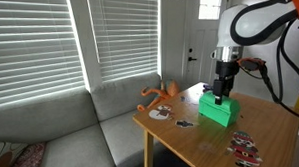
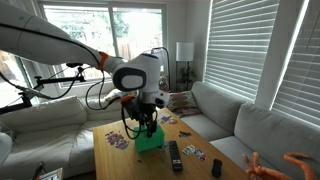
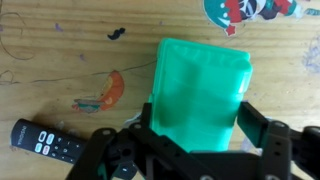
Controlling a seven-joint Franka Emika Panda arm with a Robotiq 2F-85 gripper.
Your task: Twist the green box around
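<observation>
The green box (image 1: 219,109) stands on the wooden table (image 1: 183,137), seen in both exterior views (image 2: 151,141). In the wrist view it is a bright green block (image 3: 200,80) lying between my two black fingers. My gripper (image 1: 222,95) reaches straight down onto it (image 2: 147,126). In the wrist view the fingers (image 3: 200,122) stand at the box's two long sides, but the gripper is open. The box's base shows below the gripper body.
An orange octopus toy (image 1: 164,92) lies at the table's far corner by the sofa (image 1: 48,125). A black remote (image 2: 175,155) (image 3: 45,143) lies beside the box. Printed cards (image 1: 245,147) (image 2: 118,138) lie on the table. A card (image 3: 245,10) shows beyond the box.
</observation>
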